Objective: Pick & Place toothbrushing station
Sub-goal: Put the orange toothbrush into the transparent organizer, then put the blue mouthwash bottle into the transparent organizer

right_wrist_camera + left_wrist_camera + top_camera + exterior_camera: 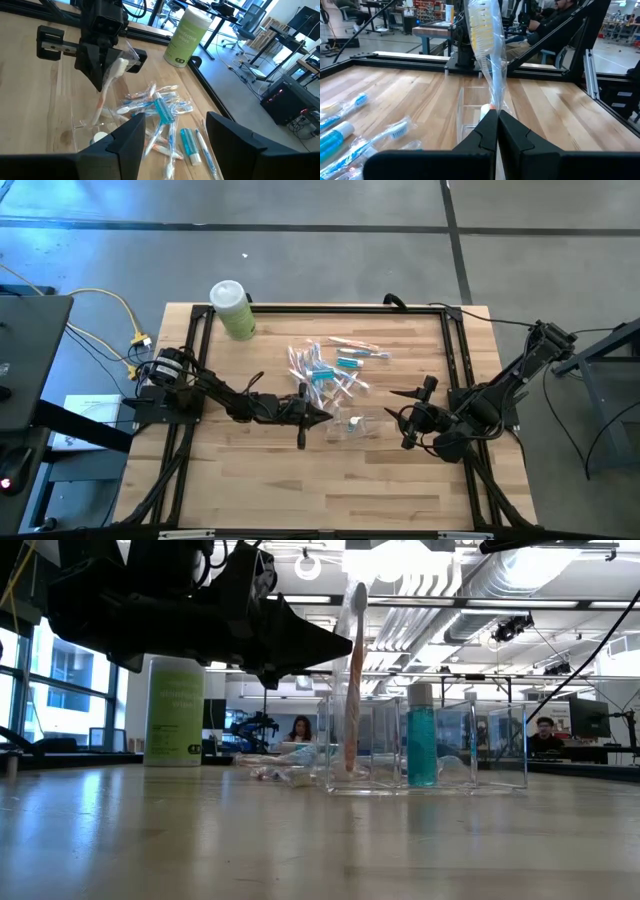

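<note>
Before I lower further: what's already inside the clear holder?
The clear holder holds a teal toothpaste tube standing upright. The left gripper holds a wrapped toothbrush whose lower end stands in another compartment. The compartment floors are hard to see.

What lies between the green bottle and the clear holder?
The pile of wrapped toothbrushes lies between the green bottle and the clear holder, seen in the high view.

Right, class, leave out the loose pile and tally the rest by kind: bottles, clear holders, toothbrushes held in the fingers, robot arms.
Green bottle: 1
Clear holder: 1
Toothbrush in the fingers: 1
Robot arms: 2
Total: 5
</note>
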Tool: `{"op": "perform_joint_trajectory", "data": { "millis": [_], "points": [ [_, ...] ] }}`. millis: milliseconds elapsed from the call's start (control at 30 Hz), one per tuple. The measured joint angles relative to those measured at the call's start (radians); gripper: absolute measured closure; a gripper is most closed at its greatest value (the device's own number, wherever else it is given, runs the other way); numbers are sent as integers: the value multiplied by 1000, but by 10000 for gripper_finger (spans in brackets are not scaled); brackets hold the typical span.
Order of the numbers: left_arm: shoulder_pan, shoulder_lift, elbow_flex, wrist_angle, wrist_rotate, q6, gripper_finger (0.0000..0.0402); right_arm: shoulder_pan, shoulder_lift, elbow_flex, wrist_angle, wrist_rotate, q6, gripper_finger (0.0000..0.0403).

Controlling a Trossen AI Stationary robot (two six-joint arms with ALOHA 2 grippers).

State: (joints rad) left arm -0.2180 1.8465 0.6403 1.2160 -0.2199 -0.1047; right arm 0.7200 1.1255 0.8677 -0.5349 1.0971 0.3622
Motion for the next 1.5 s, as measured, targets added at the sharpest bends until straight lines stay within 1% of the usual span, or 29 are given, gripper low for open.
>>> {"op": "perform_joint_trajectory", "data": {
  "millis": [867, 1067, 1233, 1500],
  "points": [
    [-2, 0, 0, -3, 2, -4, 399, 0, 0, 0, 1, -1, 0, 201],
    [-8, 0, 0, 0, -4, 71, 396, 0, 0, 0, 1, -1, 0, 201],
    [-17, 0, 0, 0, -4, 83, 371, 0, 0, 0, 0, -1, 0, 201],
    [-17, 0, 0, -3, 1, 82, 310, 0, 0, 0, 0, -1, 0, 201]
  ]
}}
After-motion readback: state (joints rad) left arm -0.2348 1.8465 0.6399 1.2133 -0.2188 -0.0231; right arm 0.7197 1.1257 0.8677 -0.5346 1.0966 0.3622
